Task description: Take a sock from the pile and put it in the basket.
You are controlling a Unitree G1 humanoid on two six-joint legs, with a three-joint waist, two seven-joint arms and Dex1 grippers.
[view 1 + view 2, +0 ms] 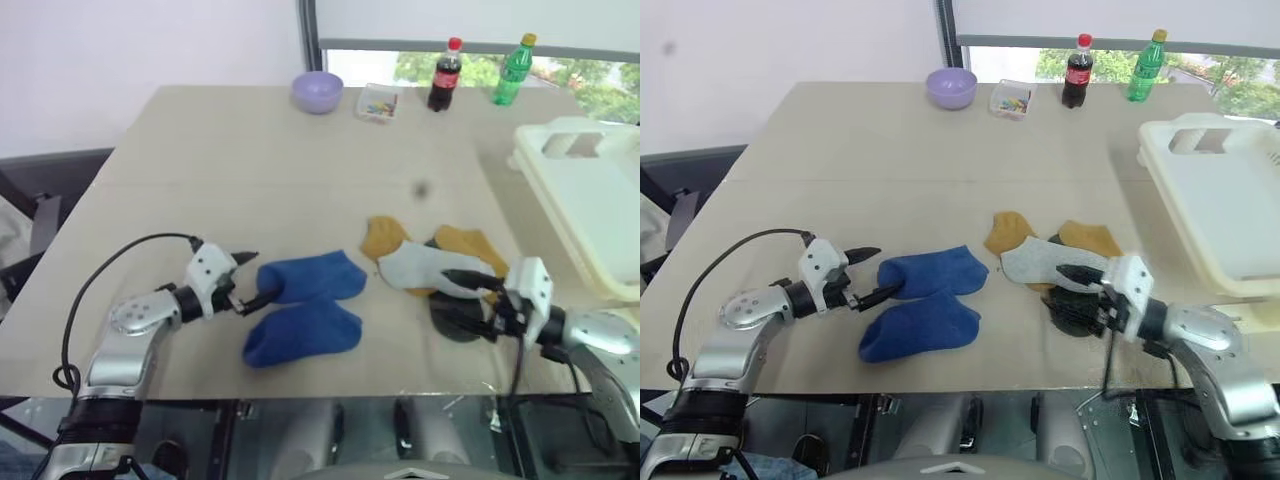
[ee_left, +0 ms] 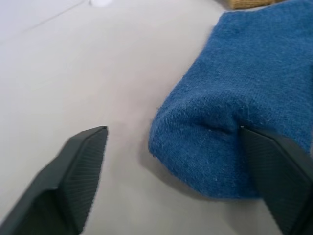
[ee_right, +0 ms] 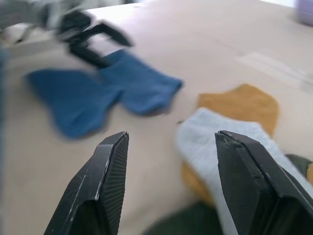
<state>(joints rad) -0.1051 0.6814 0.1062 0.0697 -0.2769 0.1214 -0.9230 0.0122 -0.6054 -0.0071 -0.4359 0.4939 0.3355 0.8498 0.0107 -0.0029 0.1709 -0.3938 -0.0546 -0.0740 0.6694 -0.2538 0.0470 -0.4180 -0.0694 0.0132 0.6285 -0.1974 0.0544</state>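
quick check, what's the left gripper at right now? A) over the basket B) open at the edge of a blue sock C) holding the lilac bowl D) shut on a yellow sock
B: the left gripper has its fingers spread at the end of the farther blue sock, one finger on bare table, the other against the fabric; nothing is lifted.

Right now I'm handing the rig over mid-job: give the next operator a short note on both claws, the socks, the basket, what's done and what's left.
Left claw: open, at the end of the farther blue sock; one finger touches it, nothing gripped.
Right claw: open, empty, over the pile of yellow, grey and dark socks.
A second blue sock lies flat beside the first, both left of the pile.
Basket: on the table's right edge, no sock seen in it.
Done: nothing delivered.
Left: close on a blue sock, lift it, carry it to the basket, drop it in.
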